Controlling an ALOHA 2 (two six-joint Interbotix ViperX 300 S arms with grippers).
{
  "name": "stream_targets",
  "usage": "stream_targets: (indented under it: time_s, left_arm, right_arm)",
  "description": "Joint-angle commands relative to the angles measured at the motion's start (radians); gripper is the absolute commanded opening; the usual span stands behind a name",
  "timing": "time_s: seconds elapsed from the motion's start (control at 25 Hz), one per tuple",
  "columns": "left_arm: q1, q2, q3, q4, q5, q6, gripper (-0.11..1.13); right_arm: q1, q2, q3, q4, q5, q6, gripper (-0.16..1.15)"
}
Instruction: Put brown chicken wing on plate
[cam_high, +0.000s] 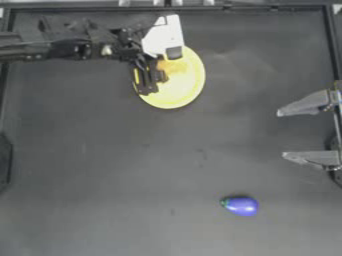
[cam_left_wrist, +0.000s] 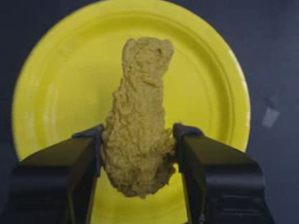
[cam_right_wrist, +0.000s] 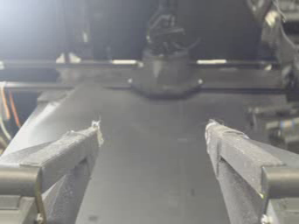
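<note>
Over the plate (cam_high: 179, 89), near the table's far edge, hung the left gripper (cam_high: 148, 76), jaws clamped on the brown chicken wing (cam_left_wrist: 140, 135) at its thick lower half. From above, mostly hid the wing under the wrist; showed only an orange patch (cam_high: 172, 65). Cut off the plate's near rim behind the jaws in the left wrist view; could not tell whether the wing touched the plate. At the right edge waited the right gripper (cam_high: 304, 131), jaws spread wide. Lay well apart toward the near side a blue-purple eggplant (cam_high: 240, 205), with open dark table (cam_high: 100, 175) between.
</note>
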Motion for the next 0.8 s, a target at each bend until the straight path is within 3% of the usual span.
stream_targets:
  time_s: [0.04, 0.28, 0.44, 0.52, 0.72, 0.8]
  left_arm:
    - [0.008, -0.006, -0.038, -0.015, -0.002, 0.018, 0.05]
    - [0.02, 0.011, -0.04, -0.015, -0.008, 0.034, 0.05]
    - [0.021, 0.021, -0.041, -0.015, -0.003, 0.06, 0.15]
    - [0.02, 0.029, -0.041, -0.017, -0.002, 0.072, 0.3]
    - [0.02, 0.034, -0.041, -0.037, -0.003, 0.077, 0.92]
    - [0.021, 0.032, -0.041, -0.04, -0.008, 0.077, 1.08]
  right_arm:
    - [0.002, 0.005, -0.012, 0.006, -0.008, 0.002, 1.0]
    - [0.002, 0.005, -0.011, 0.006, -0.008, 0.0, 1.0]
    - [0.002, 0.005, -0.012, 0.006, -0.008, 0.0, 1.01]
    - [0.002, 0.005, -0.011, 0.006, -0.008, 0.0, 1.0]
    - [0.002, 0.005, -0.012, 0.006, -0.008, -0.002, 1.0]
    - [0.002, 0.005, -0.011, 0.005, -0.009, -0.002, 1.0]
